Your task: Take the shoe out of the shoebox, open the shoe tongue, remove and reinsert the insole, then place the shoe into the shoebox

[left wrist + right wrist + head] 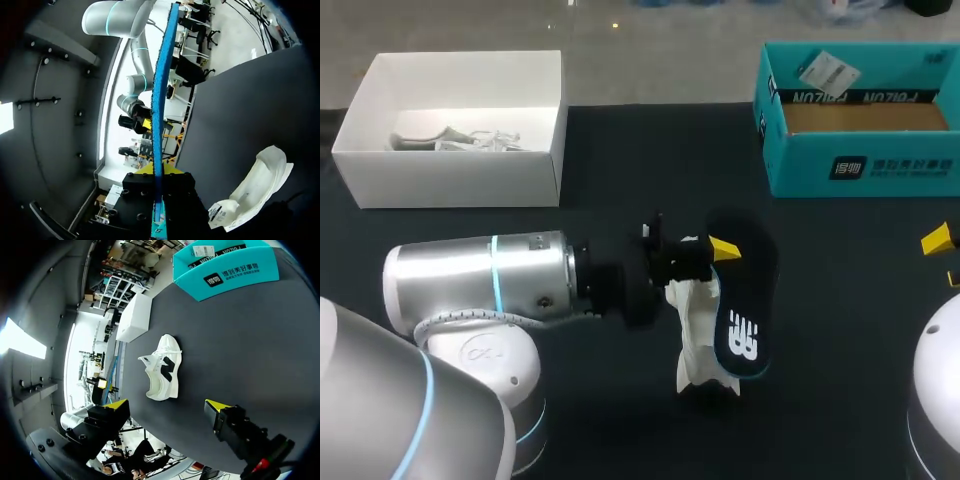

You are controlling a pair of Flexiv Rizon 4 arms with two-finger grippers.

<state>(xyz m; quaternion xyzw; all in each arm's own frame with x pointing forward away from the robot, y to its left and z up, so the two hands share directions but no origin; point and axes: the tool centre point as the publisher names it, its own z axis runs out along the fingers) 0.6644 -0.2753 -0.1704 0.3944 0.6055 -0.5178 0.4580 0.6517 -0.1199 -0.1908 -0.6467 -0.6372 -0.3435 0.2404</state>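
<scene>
A white box (460, 165) stands at the table's (850, 330) far left, with some pale stuff inside that I cannot make out. The left arm (480, 275) comes in from the left side and reaches to the middle. Its claw (718, 250) is clamped on the insole (748, 310). In the left wrist view the insole (160, 90) stands edge-on, pinched near one end with a finger against each face, and the rest runs out ahead of the claw (156, 172).

The white shoe (698, 335) lies on the dark table just beside the insole, outside both boxes. From the left wrist it shows beside the claw, apart from the insole. The shoebox (860, 165), teal, sits open at the far right with a tag inside.

The right claw (167, 405) hangs at the right edge with its fingers spread wide, holding and touching nothing. The shoe (162, 367) lies well ahead of it.
</scene>
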